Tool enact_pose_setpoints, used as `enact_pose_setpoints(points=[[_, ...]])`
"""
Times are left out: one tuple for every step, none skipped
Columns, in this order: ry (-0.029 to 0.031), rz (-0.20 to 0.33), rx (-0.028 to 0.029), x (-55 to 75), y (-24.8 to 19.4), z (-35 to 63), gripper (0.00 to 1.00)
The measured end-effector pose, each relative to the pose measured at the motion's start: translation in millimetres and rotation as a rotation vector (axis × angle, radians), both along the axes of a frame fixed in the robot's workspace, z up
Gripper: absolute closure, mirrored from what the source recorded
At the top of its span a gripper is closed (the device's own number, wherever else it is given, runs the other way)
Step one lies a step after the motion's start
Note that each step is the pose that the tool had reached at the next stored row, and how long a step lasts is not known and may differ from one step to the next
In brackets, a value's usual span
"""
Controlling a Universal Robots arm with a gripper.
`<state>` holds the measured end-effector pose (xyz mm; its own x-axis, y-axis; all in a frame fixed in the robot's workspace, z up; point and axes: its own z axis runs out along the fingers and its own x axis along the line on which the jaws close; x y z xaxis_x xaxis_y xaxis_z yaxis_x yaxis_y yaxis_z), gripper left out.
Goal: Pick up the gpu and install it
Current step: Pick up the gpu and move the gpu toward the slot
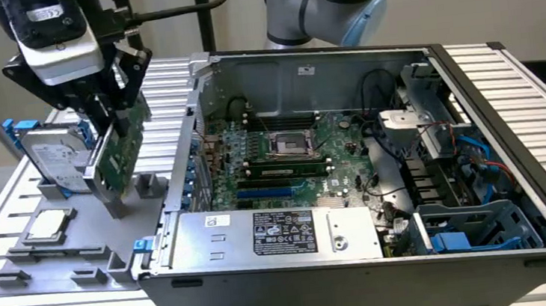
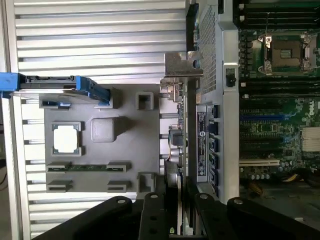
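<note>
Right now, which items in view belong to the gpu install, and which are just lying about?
Job: gpu, gripper clamped on it, open computer case.
Lying about: hard drive, CPU chip, memory stick, gray holder tray.

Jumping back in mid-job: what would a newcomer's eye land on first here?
The pincer clamped on the gpu, which stands upright over the gray holder tray at the exterior view's left. Right beside it lies the big open computer case, its green motherboard bare.
</note>
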<state>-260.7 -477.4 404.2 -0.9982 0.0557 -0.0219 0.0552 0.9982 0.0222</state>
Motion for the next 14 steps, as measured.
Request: enact_pose_setpoints(points=[[0.0004,0.000,0.0001,4.5,0.0,4.5,0.73],[0.0010,0.000,0.0001,9.0,0.0,9.0,0.73],[0.0017,0.000,0.0000,13.5,0.0,13.5,0.73],[0.0023,0.000,0.0001,18.0,0.0,18.0,0.73],[0.0030,0.000,0.0001,22.8,0.0,22.7,0.73],[0.0040,0.000,0.0000,27.3,0.0,27.0,0.73],[0.0050,0.000,0.0000,31.7,0.1,30.4,0.73],[0.0057,0.000,0.0001,36.2,0.1,32.6,0.73],[0.0062,0.000,0.0001,40.7,0.1,33.7,0.73],[0.0065,0.000,0.0001,45.3,0.1,34.2,0.73],[0.0068,0.000,0.0001,49.7,0.1,34.5,0.73],[0.0068,0.000,0.0000,54.6,0.1,34.6,0.73],[0.0068,0.000,0.0001,59.0,0.1,34.7,0.73],[0.0068,0.000,0.0002,63.6,0.1,34.7,0.73]])
